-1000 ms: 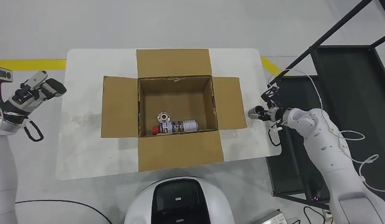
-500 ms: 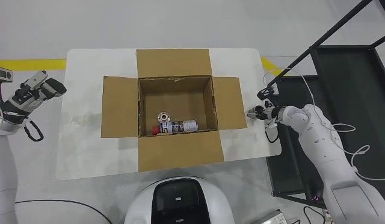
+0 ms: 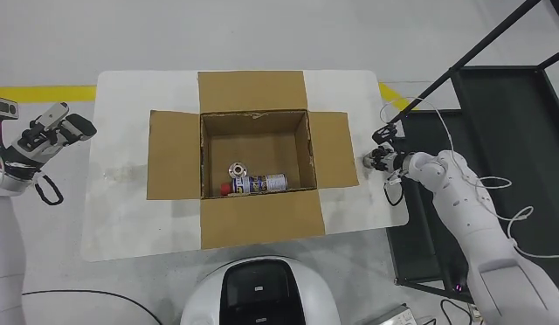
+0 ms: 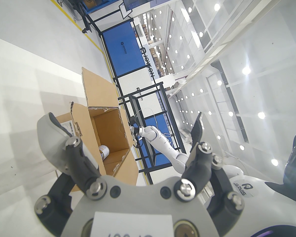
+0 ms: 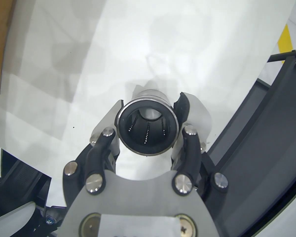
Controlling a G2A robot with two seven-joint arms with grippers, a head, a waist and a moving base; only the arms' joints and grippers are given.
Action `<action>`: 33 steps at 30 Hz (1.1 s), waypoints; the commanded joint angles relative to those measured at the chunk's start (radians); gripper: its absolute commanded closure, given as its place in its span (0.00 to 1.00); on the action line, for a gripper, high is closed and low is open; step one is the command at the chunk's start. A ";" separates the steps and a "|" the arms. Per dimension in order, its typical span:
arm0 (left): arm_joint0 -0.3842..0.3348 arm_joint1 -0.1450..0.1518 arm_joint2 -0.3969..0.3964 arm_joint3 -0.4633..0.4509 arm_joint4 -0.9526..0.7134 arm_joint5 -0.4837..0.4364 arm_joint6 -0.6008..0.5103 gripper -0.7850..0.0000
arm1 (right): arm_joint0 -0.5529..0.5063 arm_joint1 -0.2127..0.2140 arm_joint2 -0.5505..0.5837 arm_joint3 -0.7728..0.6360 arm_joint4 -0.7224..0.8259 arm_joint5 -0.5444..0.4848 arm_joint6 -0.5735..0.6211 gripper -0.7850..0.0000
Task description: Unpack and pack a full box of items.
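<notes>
- Item in hand: a linear bearing [image 5: 146, 127], a short steel sleeve with a dark bore and rows of small balls inside. It sits over the bare strip of table [image 3: 122, 115] just right of the box's right flap.
- Whether its far end touches the table surface cannot be told from these views.
- Handling judgement: rigid, dense for its size, and smooth-walled, so it is likely to slip or roll if released on its side. It is not fragile to squeeze, but a drop could harm the ball tracks.
- Best hold, in my assessment: across the outer wall at mid-length, which is how it is taken now.
- Right gripper [image 5: 150, 103]: fingers clamped on opposite sides of the sleeve, with the open bore facing the wrist camera.
- Box [image 3: 172, 155]: centre of the table, all four flaps folded out.
- Box contents: a can [image 3: 259, 183] lying on its side along the near wall, and a small flanged fitting [image 3: 237, 168] just beyond it. A red piece at the can's left end is too small to identify.
- Left gripper [image 4: 123, 119]: fingers spread wide with nothing between them, held off the table's left edge, well apart from the box.
- A dark rack [image 3: 507, 107] stands close to the right of the table. It is a collision risk for the right arm.
</notes>
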 commanded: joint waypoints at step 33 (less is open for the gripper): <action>0.000 0.000 0.000 0.000 0.000 0.000 0.000 0.00 | 0.024 0.033 -0.111 -0.909 0.056 -0.068 0.218 1.00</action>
